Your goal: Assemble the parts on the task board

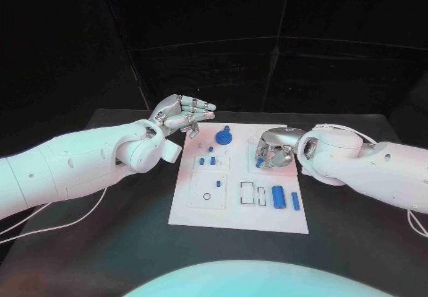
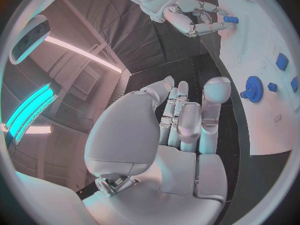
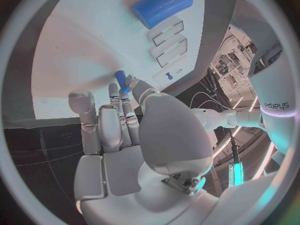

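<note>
Head view: the white board (image 1: 240, 213) lay mid-table. On it sat a blue gear (image 1: 224, 137) near the far edge, small blue pegs (image 1: 212, 161) left of centre, and a blue cylinder (image 1: 278, 197) beside a thinner bar (image 1: 295, 200) near the right edge. The left hand (image 1: 181, 114) hovered off the board's far-left corner, fingers curled, holding nothing. The right hand (image 1: 274, 148) hung over the board's right side, pinching a small blue pin (image 1: 260, 163).

Left wrist view: the left hand's (image 2: 187, 120) fingers were folded inward, nothing in them; the gear (image 2: 252, 87) lay beyond.

Right wrist view: the right hand's fingertips (image 3: 115, 91) gripped the pin (image 3: 122, 81) above the board, the cylinder (image 3: 161, 5) farther off.
</note>
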Robot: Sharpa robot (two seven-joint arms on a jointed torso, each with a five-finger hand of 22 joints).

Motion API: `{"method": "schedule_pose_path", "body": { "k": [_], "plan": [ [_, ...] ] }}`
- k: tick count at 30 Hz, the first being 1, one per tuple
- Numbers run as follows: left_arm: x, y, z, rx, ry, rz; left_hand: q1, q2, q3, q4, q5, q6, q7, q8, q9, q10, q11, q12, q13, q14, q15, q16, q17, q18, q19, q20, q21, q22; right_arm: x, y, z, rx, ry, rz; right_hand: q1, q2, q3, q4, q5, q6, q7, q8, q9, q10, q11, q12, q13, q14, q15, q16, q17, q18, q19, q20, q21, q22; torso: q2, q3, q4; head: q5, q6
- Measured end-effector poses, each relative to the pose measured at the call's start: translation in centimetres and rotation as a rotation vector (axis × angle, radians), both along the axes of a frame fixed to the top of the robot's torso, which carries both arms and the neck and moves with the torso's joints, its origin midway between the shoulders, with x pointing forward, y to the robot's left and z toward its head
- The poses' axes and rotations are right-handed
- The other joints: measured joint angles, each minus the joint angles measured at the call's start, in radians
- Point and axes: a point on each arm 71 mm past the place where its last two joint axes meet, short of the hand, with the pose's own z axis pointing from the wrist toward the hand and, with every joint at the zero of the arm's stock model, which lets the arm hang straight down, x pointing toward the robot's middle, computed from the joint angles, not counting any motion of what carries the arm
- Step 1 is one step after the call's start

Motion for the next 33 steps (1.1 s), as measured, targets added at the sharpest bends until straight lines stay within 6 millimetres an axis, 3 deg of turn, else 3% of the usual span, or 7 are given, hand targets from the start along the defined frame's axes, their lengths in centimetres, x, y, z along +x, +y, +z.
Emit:
{"method": "schedule_pose_path", "body": {
  "k": [11, 25, 33],
  "plan": [
    [0.0, 0.0, 0.0, 0.000, 0.000, 0.000, 0.000, 0.000, 0.000, 0.000, 0.000, 0.000, 0.000, 0.000, 0.000, 0.000, 0.000, 0.000, 0.000, 0.000, 0.000, 0.000, 0.000, 0.000, 0.000, 0.000, 0.000, 0.000, 0.0, 0.1, -0.3, -0.003, -0.003, 0.001, 0.000, 0.000, 0.005, 0.004, -0.004, 0.005, 0.000, 0.000, 0.000, 0.007, 0.000, 0.000, 0.000, 0.000, 0.000, 0.003, 0.001, 0.000, 0.002, -0.002, 0.001, 0.004, -0.001, -0.0001, 0.0000, 0.001, -0.004],
    [0.0, 0.1, 0.0, 0.000, 0.000, 0.000, 0.000, 0.000, 0.000, 0.000, 0.000, 0.000, 0.000, 0.000, 0.000, 0.000, 0.000, 0.000, 0.001, 0.000, 0.000, 0.000, 0.000, 0.000, 0.000, 0.000, 0.000, 0.000, 0.0, -0.2, 0.0, 0.044, -0.040, -0.022, 0.012, 0.020, 0.042, 0.012, -0.006, 0.064, -0.022, 0.015, 0.004, 0.071, -0.025, 0.000, 0.004, 0.003, -0.018, 0.019, 0.019, 0.000, 0.027, -0.019, 0.027, 0.041, -0.001, 0.0000, 0.0001, -0.003, -0.004],
    [0.0, 0.1, 0.0, 0.001, 0.001, 0.001, 0.000, 0.000, 0.000, 0.000, 0.000, 0.000, 0.000, 0.000, 0.000, 0.000, 0.000, 0.000, 0.001, 0.000, 0.000, 0.000, 0.000, 0.000, 0.000, 0.000, 0.000, 0.000, -0.9, -1.3, 0.7, 0.104, -0.048, -0.050, 0.014, 0.028, 0.043, 0.011, -0.007, 0.067, -0.026, 0.020, 0.006, 0.075, -0.021, 0.000, 0.005, 0.000, -0.021, 0.018, 0.024, 0.000, 0.031, -0.023, 0.032, 0.052, -0.002, 0.0003, 0.0002, -0.005, 0.000]
  ]
}}
